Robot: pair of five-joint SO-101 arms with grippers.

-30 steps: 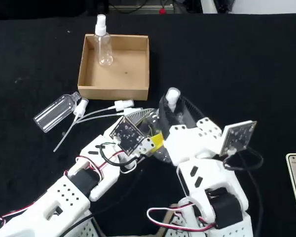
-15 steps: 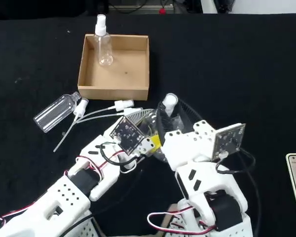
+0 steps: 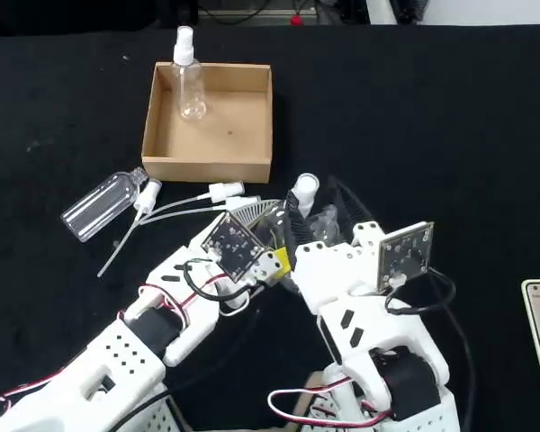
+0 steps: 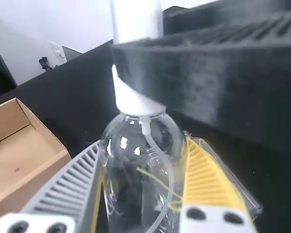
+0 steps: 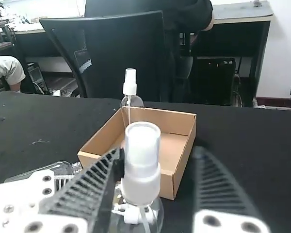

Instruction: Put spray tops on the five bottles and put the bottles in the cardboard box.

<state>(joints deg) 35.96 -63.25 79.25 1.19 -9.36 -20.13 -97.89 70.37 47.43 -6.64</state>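
A capless bottle (image 3: 102, 207) lies on the black surface (image 3: 432, 108) left of the cardboard box (image 3: 209, 160), with three loose spray tops (image 3: 225, 190) just beside it and near the box's front wall. In the box's far-left corner stands a capped bottle (image 3: 190, 83). Right of these, the left pincer (image 4: 144, 143) is clamped around the body of an upright bottle (image 4: 136, 179). The right pincer (image 5: 159, 153) is parted around its spray top (image 5: 141, 145), one finger against the cap and the other apart.
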